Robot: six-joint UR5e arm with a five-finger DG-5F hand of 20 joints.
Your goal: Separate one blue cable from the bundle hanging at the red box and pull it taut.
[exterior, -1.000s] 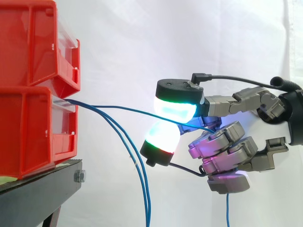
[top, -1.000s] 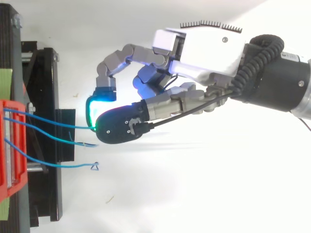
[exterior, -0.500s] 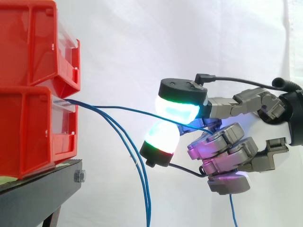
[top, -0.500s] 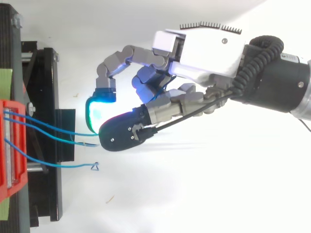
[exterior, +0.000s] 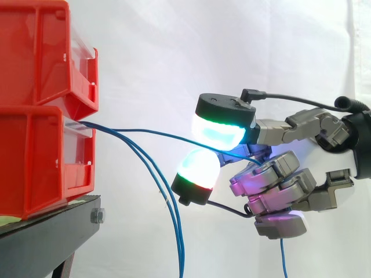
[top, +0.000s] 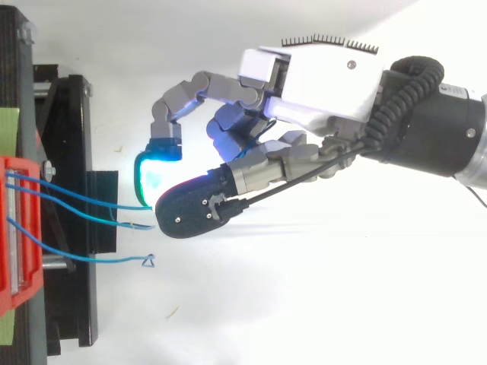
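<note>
Robot hand (top: 312, 76) unmoved; cable (exterior: 152, 133) seemingly horizontal

You have two red bins (exterior: 40, 156) stacked at the left of the side view, on one black stand (exterior: 52, 231). Three blue cables (top: 84, 260) leave the lower one: a single blue cable (exterior: 162, 135) reaches the one hand (exterior: 278, 185) at right, and two hang at lower centre.
</note>
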